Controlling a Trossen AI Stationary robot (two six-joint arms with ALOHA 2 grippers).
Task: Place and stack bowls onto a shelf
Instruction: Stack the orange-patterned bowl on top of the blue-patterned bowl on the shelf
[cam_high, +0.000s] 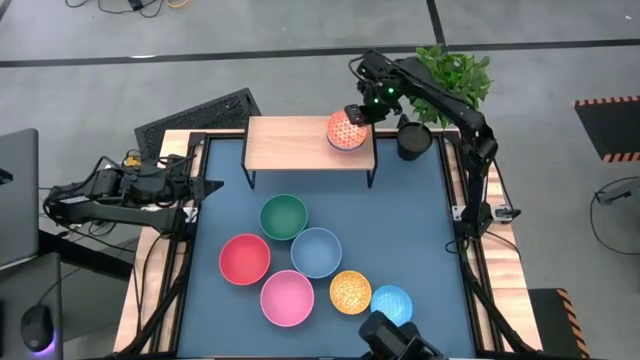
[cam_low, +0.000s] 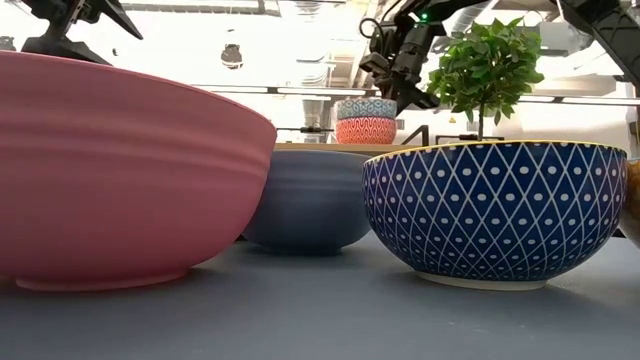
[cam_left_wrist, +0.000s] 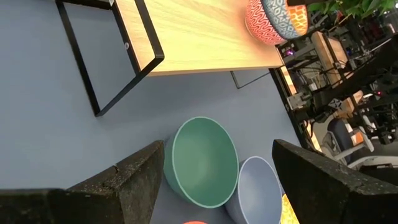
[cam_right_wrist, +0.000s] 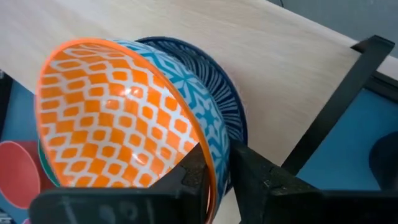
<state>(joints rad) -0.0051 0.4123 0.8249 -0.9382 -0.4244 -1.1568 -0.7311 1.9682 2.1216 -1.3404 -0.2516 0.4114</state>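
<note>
Item 1, patterned bowl stack (cam_high: 345, 131): sits on the right end of the shelf (cam_high: 290, 143), at the far side of the counter (cam_high: 230, 205). Upper bowl has an orange-and-white lattice inside and a blue-and-white outside; it nests in a bowl with a red-patterned outside. Mouths face up; round, so no long axis.

Item 2, right hand (cam_right_wrist: 216, 163): at the stack's rim on the far right side, one finger inside the upper bowl, one outside. Fingers (cam_right_wrist: 186, 177) straddle the rim narrowly spread; whether they pinch it cannot be told.

Item 3, left hand (cam_left_wrist: 214, 180): released, fingers wide apart, waiting at the counter's left edge, well apart from the shelf.

Item 4, loose bowls on the counter, all upright: green bowl (cam_high: 284, 217), grey-blue bowl (cam_high: 316, 251), red bowl (cam_high: 245, 259), pink bowl (cam_high: 287, 297), yellow patterned bowl (cam_high: 350, 291), bright blue bowl (cam_high: 391, 302).
</note>
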